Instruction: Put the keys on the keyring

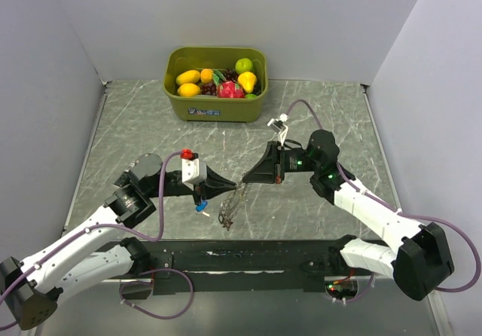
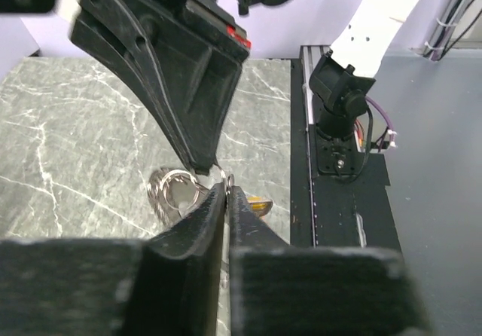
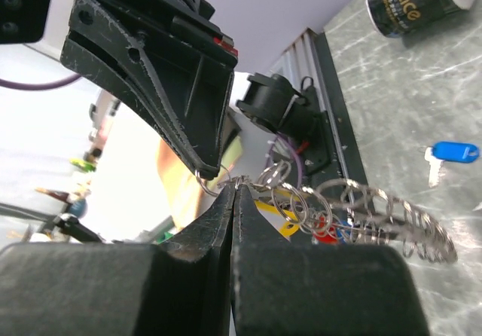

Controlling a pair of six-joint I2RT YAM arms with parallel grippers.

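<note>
My two grippers meet tip to tip above the middle of the table. The left gripper (image 1: 235, 185) (image 2: 227, 187) is shut on a small ring at the top of the keyring (image 1: 230, 209). The right gripper (image 1: 246, 178) (image 3: 235, 187) is shut on the same end of it. The silvery keyring (image 3: 376, 212) hangs from that point in a floppy string of loops, and its lower end hangs free above the table. A yellow key (image 3: 288, 228) and a red key (image 3: 324, 236) hang among the loops. A blue key (image 1: 201, 208) (image 3: 454, 152) lies loose on the table under the left gripper.
A green basket (image 1: 216, 106) of toy fruit stands at the back of the table. A black rail (image 1: 241, 257) runs along the near edge between the arm bases. White walls close in the left and right sides.
</note>
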